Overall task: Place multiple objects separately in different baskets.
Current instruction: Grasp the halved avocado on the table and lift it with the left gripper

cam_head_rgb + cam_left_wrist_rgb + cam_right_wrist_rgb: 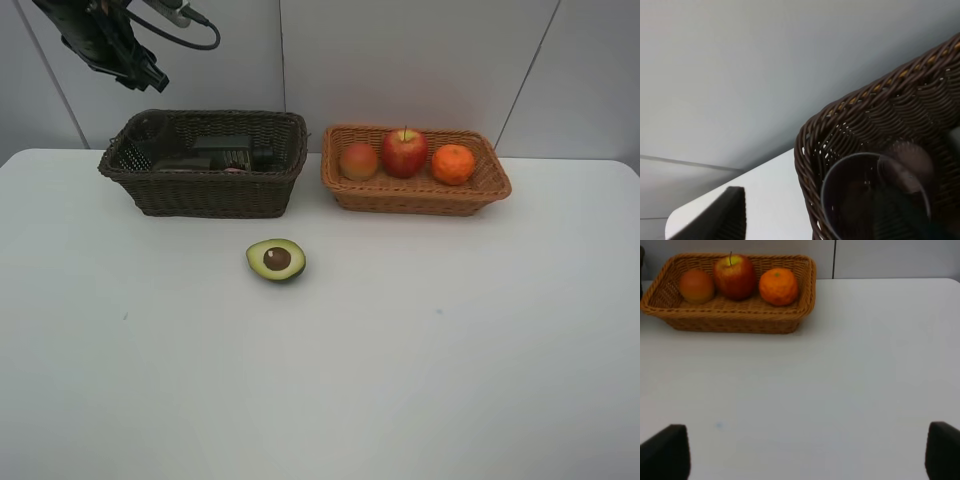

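Note:
The dark brown basket [205,190] holds a dark green pump bottle [215,156] lying flat. One translucent mauve cup stands at its left end, and the left wrist view shows it [875,200] in that basket's corner [840,130]. My left gripper [148,76] hangs above that end; both fingers show, set apart, with nothing held. The light tan basket [415,195] contains a peach-coloured fruit [358,160], a red apple [404,152] and a tangerine [453,164]. A halved avocado [276,259] lies on the table. My right gripper [800,455] is open and empty.
The white table [400,360] stretches bare but for a halved avocado in front of both baskets, with grey wall panels behind them. In the right wrist view, the tan basket [730,320] with its three fruits lies ahead of the gripper, well clear of the fingertips.

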`<state>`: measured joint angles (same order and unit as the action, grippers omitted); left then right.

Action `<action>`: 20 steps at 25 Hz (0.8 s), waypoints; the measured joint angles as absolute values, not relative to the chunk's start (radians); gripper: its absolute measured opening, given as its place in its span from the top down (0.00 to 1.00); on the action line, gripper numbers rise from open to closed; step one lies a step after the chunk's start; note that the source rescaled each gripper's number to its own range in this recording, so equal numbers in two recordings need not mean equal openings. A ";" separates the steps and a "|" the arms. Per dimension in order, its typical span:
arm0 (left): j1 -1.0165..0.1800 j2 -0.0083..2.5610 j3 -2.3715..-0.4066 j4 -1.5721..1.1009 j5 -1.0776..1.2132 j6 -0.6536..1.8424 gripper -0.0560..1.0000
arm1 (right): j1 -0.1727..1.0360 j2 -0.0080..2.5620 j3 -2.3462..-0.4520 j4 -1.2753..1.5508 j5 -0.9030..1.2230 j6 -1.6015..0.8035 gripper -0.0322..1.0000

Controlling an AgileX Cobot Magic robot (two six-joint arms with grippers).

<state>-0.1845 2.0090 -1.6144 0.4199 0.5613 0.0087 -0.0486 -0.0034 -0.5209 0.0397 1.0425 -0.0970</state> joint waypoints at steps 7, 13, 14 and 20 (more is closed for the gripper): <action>-0.185 2.009 -1.614 0.410 0.561 0.009 0.12 | -0.049 -0.003 -0.521 0.040 1.043 -0.097 0.00; -0.185 2.009 -1.614 0.397 0.561 0.009 0.09 | -0.049 -0.003 -0.521 0.040 1.043 -0.097 0.00; -0.185 2.009 -1.614 0.394 0.561 0.009 0.09 | -0.049 -0.003 -0.521 0.040 1.043 -0.097 0.00; -0.185 2.009 -1.614 0.383 0.562 0.012 0.09 | -0.049 -0.003 -0.521 0.040 1.043 -0.097 0.00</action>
